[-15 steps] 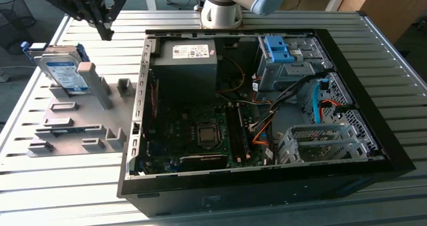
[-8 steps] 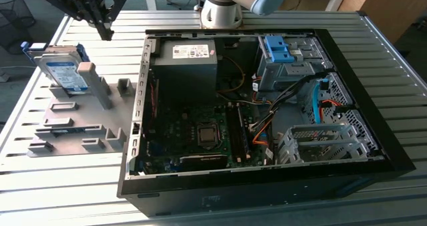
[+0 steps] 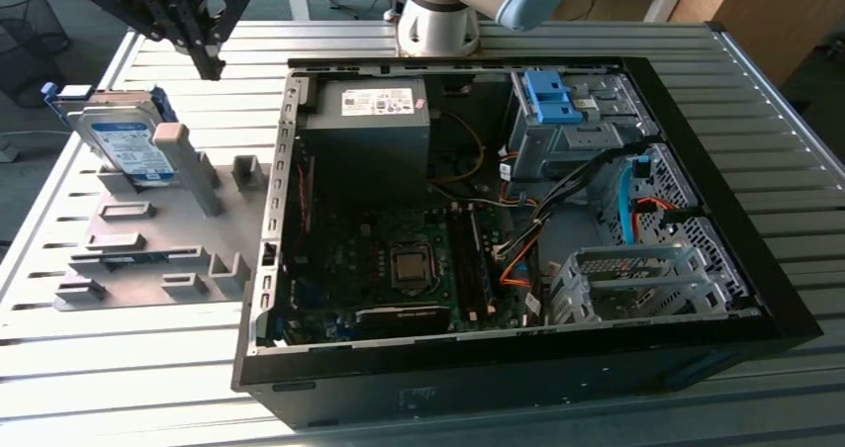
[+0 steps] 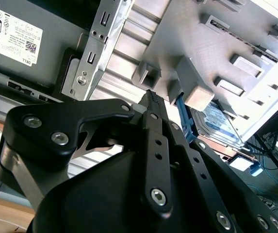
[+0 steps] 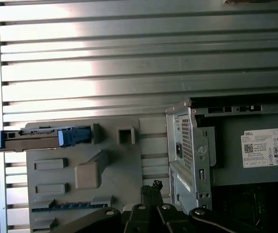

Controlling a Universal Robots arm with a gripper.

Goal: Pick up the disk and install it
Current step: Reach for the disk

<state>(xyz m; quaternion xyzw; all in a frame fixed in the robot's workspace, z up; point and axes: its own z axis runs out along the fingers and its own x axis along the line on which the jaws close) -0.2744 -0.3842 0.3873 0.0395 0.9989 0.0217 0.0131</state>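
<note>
The flat silver hard drive with a white-and-blue label and blue plastic bracket (image 3: 123, 142) stands on edge in a slot of the grey moulded holder plate (image 3: 139, 244). The plate lies on the slatted metal surface (image 3: 133, 368), beside the open black computer case (image 3: 779, 318).

Likely risks: an off-centre descent could knock the drive askew, or strike the grey post (image 3: 185, 165) just beside it.

The black claw (image 3: 209, 63) hangs above the drive and apart from it, fingertips drawn together, holding nothing.

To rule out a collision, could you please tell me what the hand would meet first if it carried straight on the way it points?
The hand would probably meet the grey fixture plate near its small slotted block, not the disk; depth is unclear.
</note>
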